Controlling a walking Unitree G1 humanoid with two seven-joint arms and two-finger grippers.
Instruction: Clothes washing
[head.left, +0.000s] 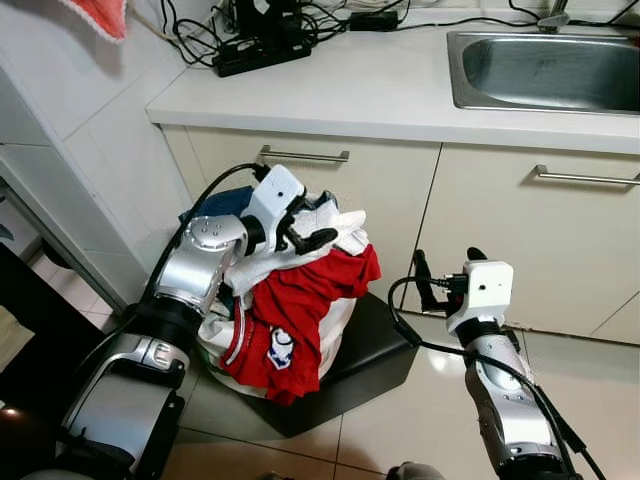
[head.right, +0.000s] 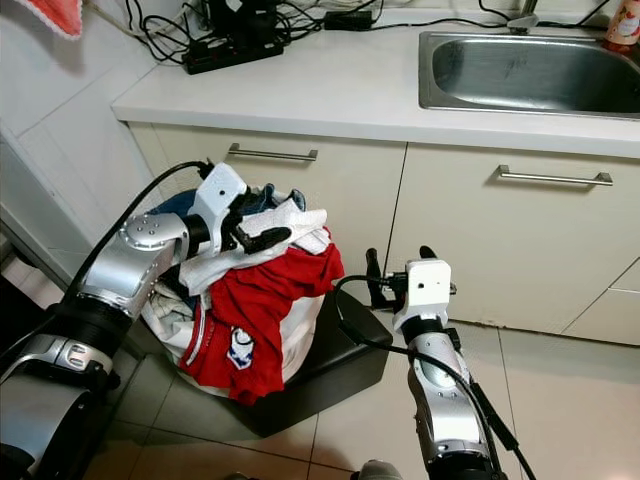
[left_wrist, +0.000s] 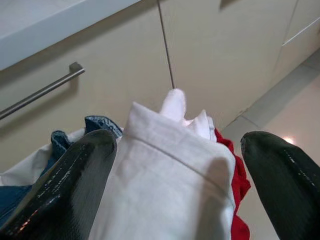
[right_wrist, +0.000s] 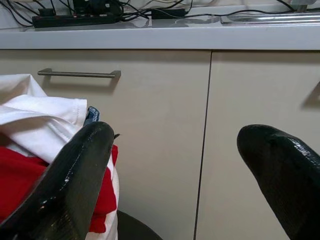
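Note:
A heap of laundry sits in a white bag (head.left: 338, 325) on a black stool (head.left: 375, 352). A red shirt (head.left: 305, 300) drapes down its front, a white garment (head.left: 335, 228) lies on top, and blue denim (head.left: 222, 202) shows at the back. My left gripper (head.left: 308, 222) is at the top of the heap and open, its fingers straddling the white garment (left_wrist: 170, 165). My right gripper (head.left: 447, 263) is open and holds nothing. It hovers to the right of the heap, in front of the cabinet doors (right_wrist: 160, 125).
Cream cabinets with bar handles (head.left: 303, 155) stand right behind the stool. The white counter (head.left: 360, 90) above carries a power strip with tangled cables (head.left: 262, 50) and a steel sink (head.left: 545, 70). A red cloth (head.left: 100, 15) hangs at top left. Tiled floor (head.left: 400, 430) spreads to the right.

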